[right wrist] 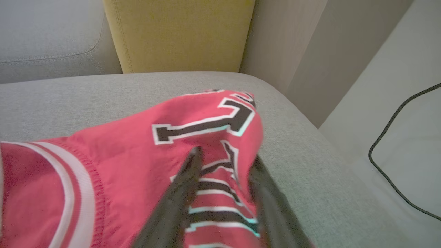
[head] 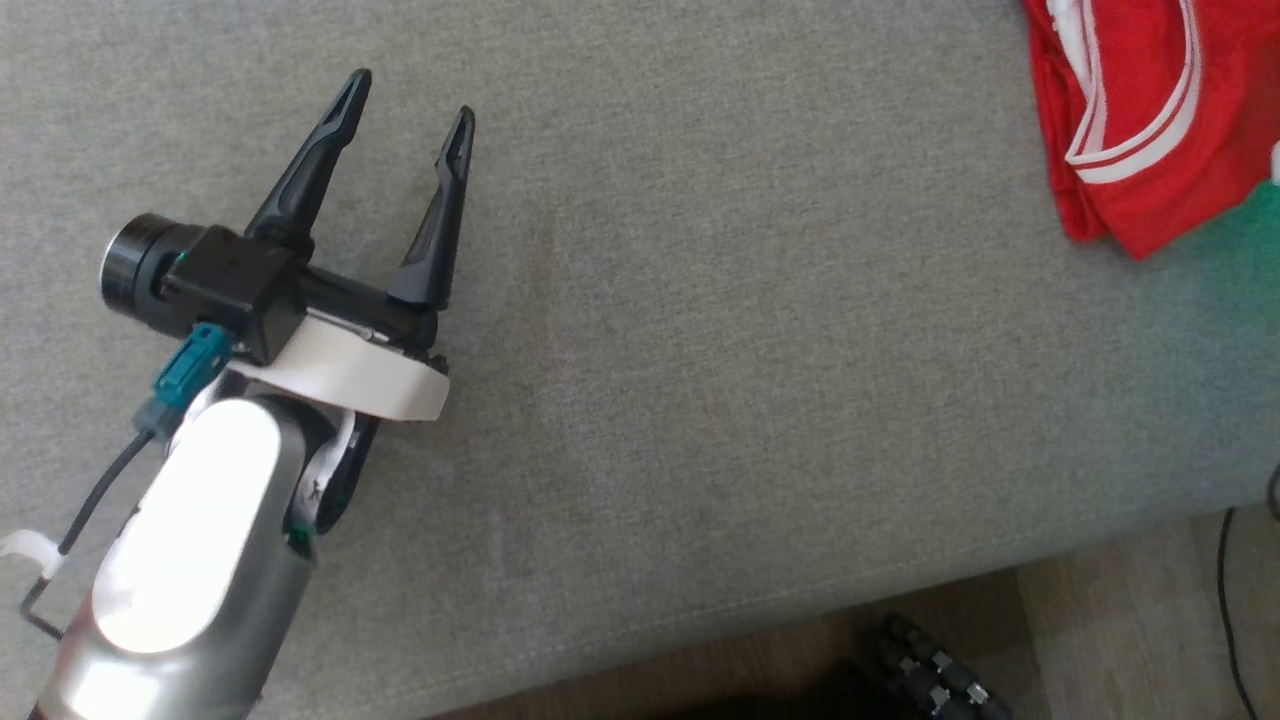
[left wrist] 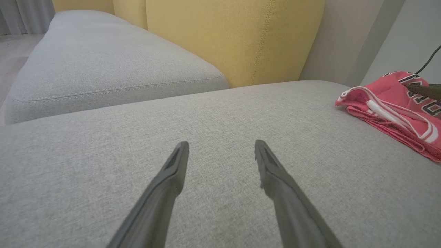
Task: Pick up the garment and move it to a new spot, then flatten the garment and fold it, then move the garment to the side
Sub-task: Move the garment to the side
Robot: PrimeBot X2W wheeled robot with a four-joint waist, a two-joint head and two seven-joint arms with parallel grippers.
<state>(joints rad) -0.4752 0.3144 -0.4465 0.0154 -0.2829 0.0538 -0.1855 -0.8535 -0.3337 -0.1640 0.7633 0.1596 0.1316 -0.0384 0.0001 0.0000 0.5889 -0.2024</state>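
Observation:
The garment (head: 1150, 110) is a red jersey with white trim and black lettering, lying folded at the far right of the grey sofa seat (head: 700, 350). In the right wrist view my right gripper (right wrist: 225, 156) stands over the garment (right wrist: 120, 155), its fingers parted and the lettered fabric lying between them. A dark finger of that gripper (left wrist: 424, 91) rests on the garment (left wrist: 396, 103) in the left wrist view. My left gripper (head: 412, 94) hovers open over bare seat far to the garment's left, nothing between its fingers (left wrist: 172, 172).
Yellow back cushions (left wrist: 234, 38) rise behind the seat, and a second grey seat cushion (left wrist: 103, 69) adjoins on the left. The seat's front edge (head: 800, 600) drops to a wooden floor. A black cable (right wrist: 386, 155) lies on the floor beyond the sofa's right end.

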